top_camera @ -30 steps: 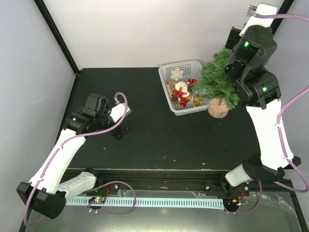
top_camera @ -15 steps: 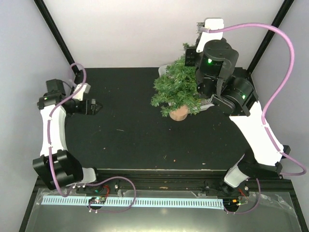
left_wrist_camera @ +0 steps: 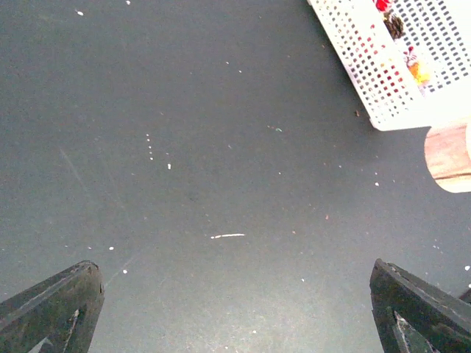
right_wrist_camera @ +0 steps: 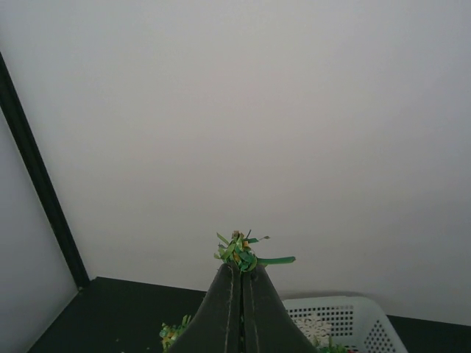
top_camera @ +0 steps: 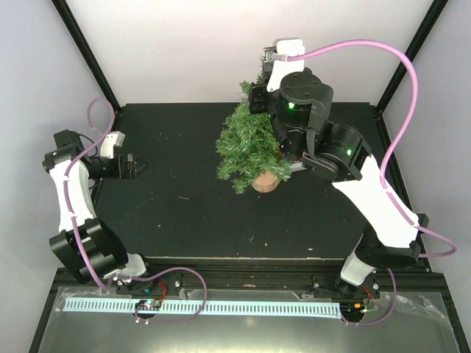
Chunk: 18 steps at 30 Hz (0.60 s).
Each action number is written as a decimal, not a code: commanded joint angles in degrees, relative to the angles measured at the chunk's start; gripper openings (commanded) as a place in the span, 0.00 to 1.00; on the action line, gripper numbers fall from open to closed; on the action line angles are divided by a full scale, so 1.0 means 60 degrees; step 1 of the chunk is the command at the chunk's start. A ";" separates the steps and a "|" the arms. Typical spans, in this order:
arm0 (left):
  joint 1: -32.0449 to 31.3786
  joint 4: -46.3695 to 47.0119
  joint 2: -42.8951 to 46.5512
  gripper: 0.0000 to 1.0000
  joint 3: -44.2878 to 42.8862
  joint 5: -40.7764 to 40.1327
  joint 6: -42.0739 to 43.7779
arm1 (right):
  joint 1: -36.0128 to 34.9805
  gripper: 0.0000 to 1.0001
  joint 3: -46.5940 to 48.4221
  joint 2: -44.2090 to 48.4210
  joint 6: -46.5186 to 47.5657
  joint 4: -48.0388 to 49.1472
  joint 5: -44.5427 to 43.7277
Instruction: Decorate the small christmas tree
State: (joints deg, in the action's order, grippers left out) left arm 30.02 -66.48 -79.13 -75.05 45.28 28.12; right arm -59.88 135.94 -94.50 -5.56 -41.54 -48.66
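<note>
The small christmas tree (top_camera: 249, 145) is a bristly green fir with a round tan base (top_camera: 266, 181), near the middle of the black table and leaning. My right gripper (right_wrist_camera: 241, 266) is shut on the tree's tip, and green needles (right_wrist_camera: 239, 251) stick out above the closed fingers. In the top view the right wrist (top_camera: 294, 99) covers that grip. My left gripper (top_camera: 137, 167) is open and empty at the table's left side, well above bare surface. Its two fingertips (left_wrist_camera: 82, 273) frame the left wrist view, with the tan base (left_wrist_camera: 449, 157) at the right edge.
A white perforated basket (left_wrist_camera: 383, 81) with red and gold ornaments sits behind the tree base. It also shows in the right wrist view, the basket (right_wrist_camera: 346, 316) holding a white snowflake. Black frame posts (top_camera: 81, 51) rise at the back corners. The table surface (left_wrist_camera: 221, 147) carries small specks.
The right arm has carried the tree leftward from beside the basket toward the table's middle. The left arm has drawn back to the far left, its gripper still open.
</note>
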 commanded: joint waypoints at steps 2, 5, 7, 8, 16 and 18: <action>0.0095 -0.0442 0.0176 0.99 0.0119 0.0556 0.0719 | -0.0220 0.01 0.0280 -0.0254 -0.0215 0.0455 0.0202; 0.0102 -0.0336 0.0201 0.99 0.0220 0.0499 0.0748 | -0.0294 0.01 0.0568 -0.0441 -0.0098 0.0545 0.0515; 0.0109 -0.0317 0.0163 0.99 0.0278 0.0514 0.0748 | -0.0345 0.01 0.0866 -0.0614 0.0027 0.0562 0.0551; 0.0116 -0.0310 0.0133 0.99 0.0307 0.0546 0.0722 | -0.0360 0.01 0.1011 -0.0708 0.0066 0.0562 0.0565; 0.0141 -0.0249 -0.0092 0.99 0.0467 0.0809 0.0689 | -0.0491 0.01 0.1250 -0.1010 -0.0026 0.0586 0.0866; 0.0142 -0.0219 -0.0142 0.99 0.0459 0.0822 0.0691 | -0.0494 0.01 0.1250 -0.1035 -0.0106 0.0611 0.0957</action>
State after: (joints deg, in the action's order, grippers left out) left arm 30.41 -67.68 -79.22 -72.25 47.79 31.05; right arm -62.39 141.43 -100.75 -5.93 -40.23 -44.31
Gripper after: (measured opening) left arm 0.990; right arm 0.015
